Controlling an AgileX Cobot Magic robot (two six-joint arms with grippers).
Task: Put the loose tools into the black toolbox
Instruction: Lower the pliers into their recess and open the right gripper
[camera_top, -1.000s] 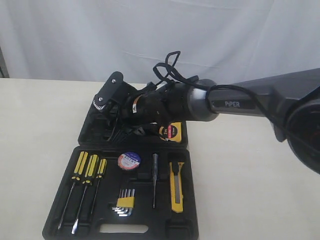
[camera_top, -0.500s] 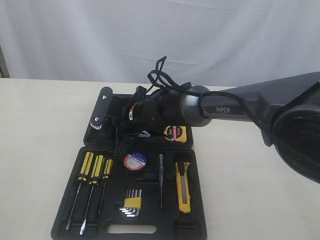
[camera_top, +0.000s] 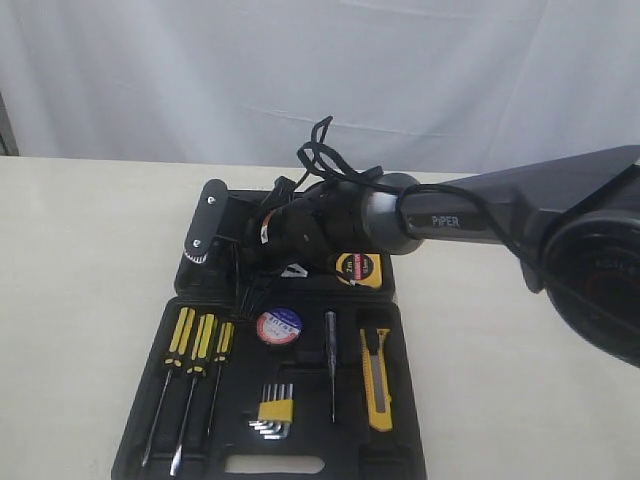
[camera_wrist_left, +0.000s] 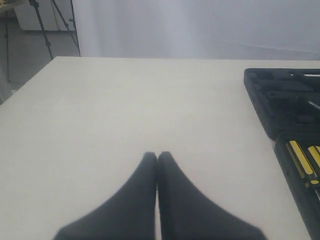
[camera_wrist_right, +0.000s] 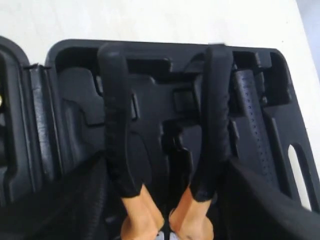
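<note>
Pliers (camera_wrist_right: 116, 125) sit clamped in the right gripper (camera_wrist_right: 162, 165), whose fingers press against the outsides of the two handles near their orange ends. The black grips splay forward, away from the wrist. Directly beneath lies the far half of the toolbox (camera_wrist_right: 160, 47), so the tool and its target are already one over the other, though how far apart I cannot tell. The long axis of the tool runs parallel to the hinge line and to the slot handle on the opposite rim. That looks like the same direction as the long moulded recesses below. I judge the coming move to be a straight lowering with little turning, then a release. Already in the box rest the knife (camera_top: 378, 380), the tape roll (camera_top: 279, 326) and the tape measure (camera_top: 360, 268). The left gripper (camera_wrist_left: 157, 159) has its fingers together with nothing between them, over bare desk (camera_wrist_left: 125, 100) and well apart from the box, so the right arm is the nearer.
</note>
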